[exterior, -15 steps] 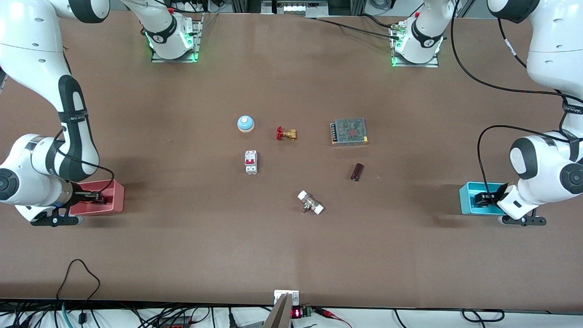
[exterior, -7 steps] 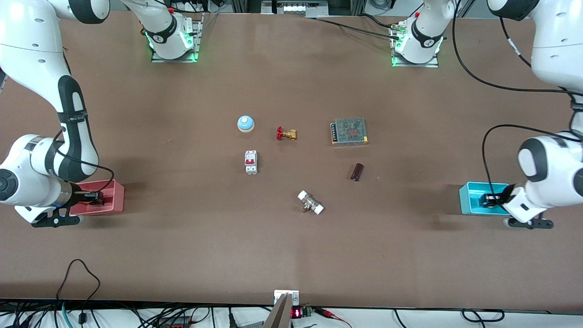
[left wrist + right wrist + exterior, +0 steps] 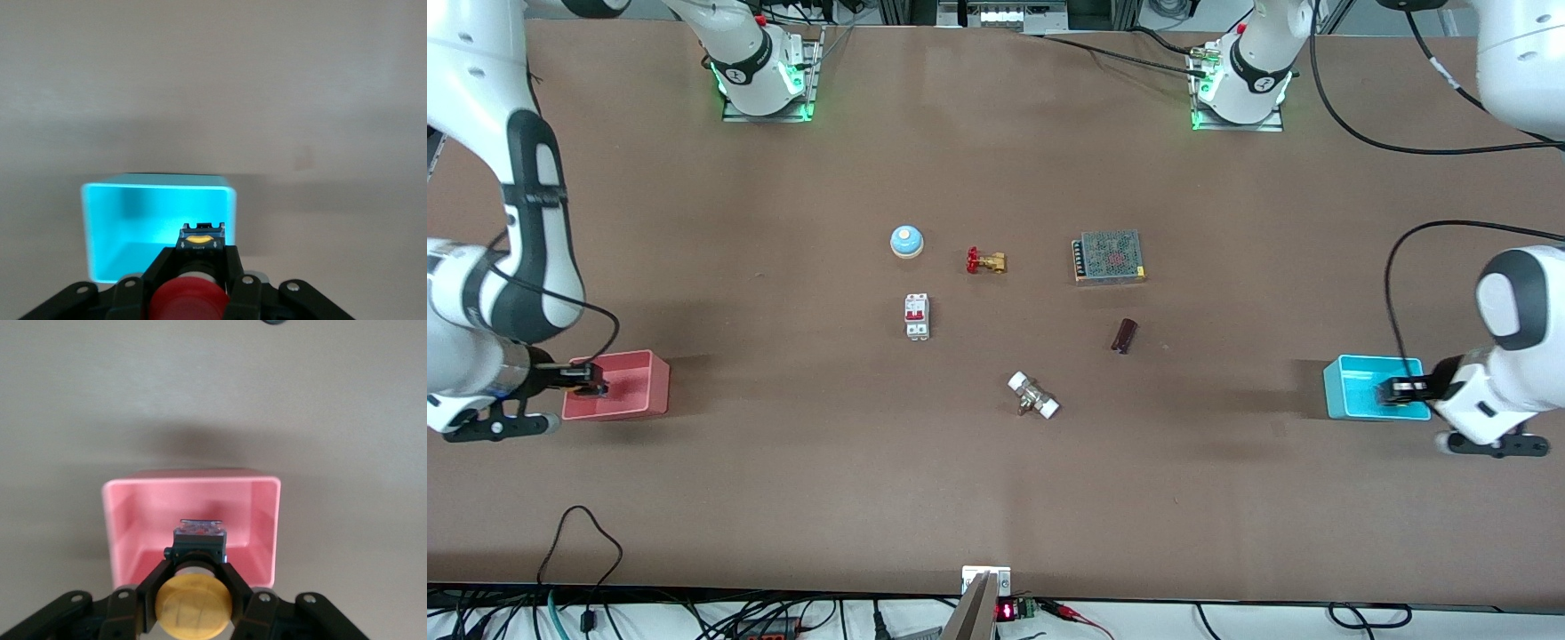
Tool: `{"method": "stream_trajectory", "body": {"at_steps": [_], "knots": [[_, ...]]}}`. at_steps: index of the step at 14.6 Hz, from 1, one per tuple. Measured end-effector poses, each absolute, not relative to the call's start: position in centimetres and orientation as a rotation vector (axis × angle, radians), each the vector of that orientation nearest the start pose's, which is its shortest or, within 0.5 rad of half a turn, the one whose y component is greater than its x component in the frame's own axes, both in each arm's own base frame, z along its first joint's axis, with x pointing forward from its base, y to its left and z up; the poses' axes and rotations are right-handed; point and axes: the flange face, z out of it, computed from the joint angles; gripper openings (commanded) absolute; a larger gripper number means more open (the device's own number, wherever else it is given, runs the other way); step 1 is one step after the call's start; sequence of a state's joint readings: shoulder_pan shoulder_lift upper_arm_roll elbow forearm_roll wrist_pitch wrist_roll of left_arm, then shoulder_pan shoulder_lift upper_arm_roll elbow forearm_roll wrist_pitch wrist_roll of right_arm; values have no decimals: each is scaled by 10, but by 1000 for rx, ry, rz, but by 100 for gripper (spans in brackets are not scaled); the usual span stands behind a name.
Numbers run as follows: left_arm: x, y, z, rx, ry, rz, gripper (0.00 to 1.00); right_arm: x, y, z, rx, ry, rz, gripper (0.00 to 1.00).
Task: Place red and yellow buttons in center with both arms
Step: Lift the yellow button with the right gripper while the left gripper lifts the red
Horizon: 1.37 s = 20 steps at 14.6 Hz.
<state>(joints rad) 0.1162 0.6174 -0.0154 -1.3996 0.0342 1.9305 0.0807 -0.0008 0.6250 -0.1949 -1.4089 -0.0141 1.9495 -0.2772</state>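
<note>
Front view: the right gripper (image 3: pixel 596 388) hangs over the pink bin (image 3: pixel 615 385), the left gripper (image 3: pixel 1392 391) over the cyan bin (image 3: pixel 1369 388).

Left wrist view: fingers (image 3: pixel 230 270) clamp a red button (image 3: pixel 187 301), its glossy round cap above the smooth cyan box.

Right wrist view: the black fingers (image 3: pixel 237 589) grip a matte yellow button (image 3: pixel 194 603) above the pink box.

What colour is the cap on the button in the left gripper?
Red. The left gripper holds the red button over the cyan bin; the left wrist view shows it best.
</note>
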Motion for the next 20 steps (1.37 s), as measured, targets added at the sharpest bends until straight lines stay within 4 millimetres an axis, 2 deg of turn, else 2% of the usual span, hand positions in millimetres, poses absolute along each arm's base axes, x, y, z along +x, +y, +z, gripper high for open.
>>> {"method": "stream_trajectory", "body": {"at_steps": [2,4,7,10,12,14,20], "knots": [[699,23,334,-3119,-47,140,1,697,-91,366,-3188,-118,181,33],[680,-31,328,-3116,-90,119,1,694,-57,377,-3154,-76,210,33],[634,-111,308,-3124,-152,70,1,693,10,366,-3158,-27,244,33],[590,-168,275,-3135,-198,17,1,687,73,342,-3173,-26,268,33],[572,-184,256,-3141,-208,-2,1,678,106,323,-3177,-75,307,33],[561,-191,243,-3137,-217,12,1,671,133,311,-3180,-133,325,33],[560,-195,231,-3135,-222,26,1,662,178,278,-3107,-169,364,34]]}}
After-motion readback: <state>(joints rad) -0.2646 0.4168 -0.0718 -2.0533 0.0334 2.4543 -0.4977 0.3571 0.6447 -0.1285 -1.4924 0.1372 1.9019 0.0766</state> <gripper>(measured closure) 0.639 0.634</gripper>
